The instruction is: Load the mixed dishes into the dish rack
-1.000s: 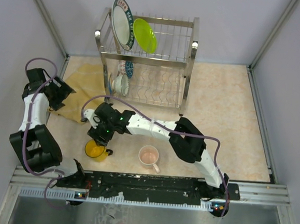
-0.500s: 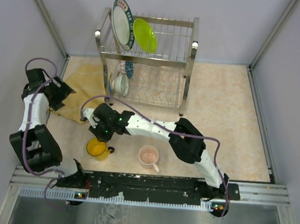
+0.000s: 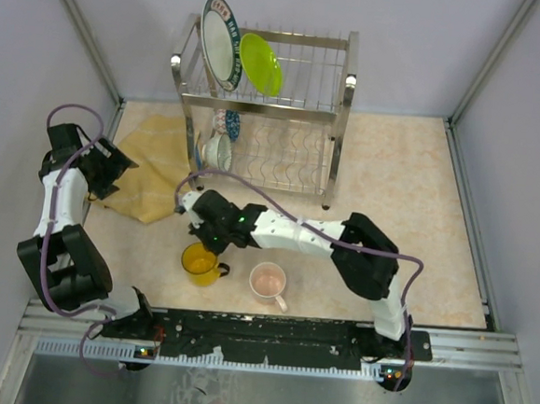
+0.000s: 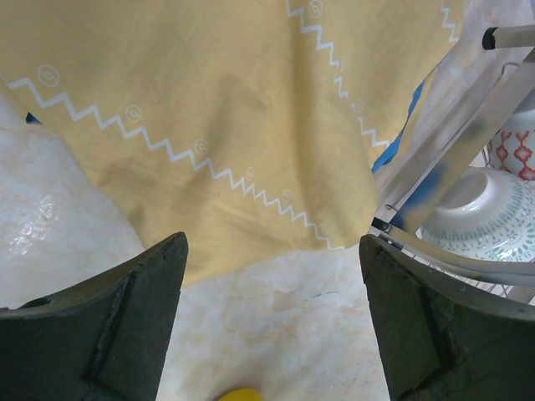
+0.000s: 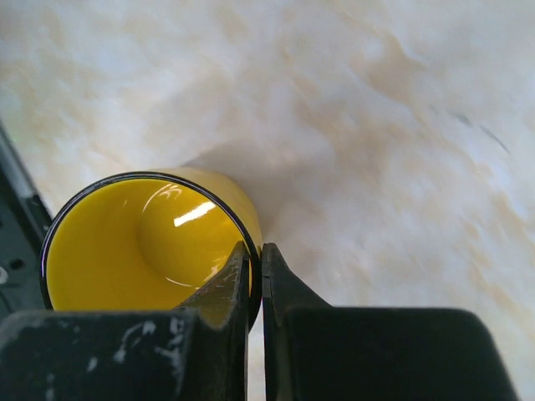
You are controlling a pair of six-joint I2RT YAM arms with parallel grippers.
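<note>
My right gripper (image 3: 212,246) is shut on the rim of the yellow mug (image 3: 200,263), one finger inside and one outside, as the right wrist view shows (image 5: 256,261); the mug (image 5: 134,251) is upright, low over the table. The pale pink mug (image 3: 268,281) stands just right of it. The dish rack (image 3: 342,95) holds the white plate with dark rim (image 3: 219,41) and the lime-green plate (image 3: 261,64) on top, and the blue patterned bowl (image 3: 229,124) and grey-green bowl (image 3: 218,151) below. My left gripper (image 3: 114,166) is open and empty over the cloth's edge (image 4: 272,322).
The yellow patterned cloth (image 3: 155,179) lies left of the rack; it fills the top of the left wrist view (image 4: 209,109), with a rack post (image 4: 451,142) and the grey-green bowl (image 4: 489,209) at the right. Grey walls close in the table.
My right gripper has carried the yellow mug to the right, closer to the pink mug. The left arm has not moved.
</note>
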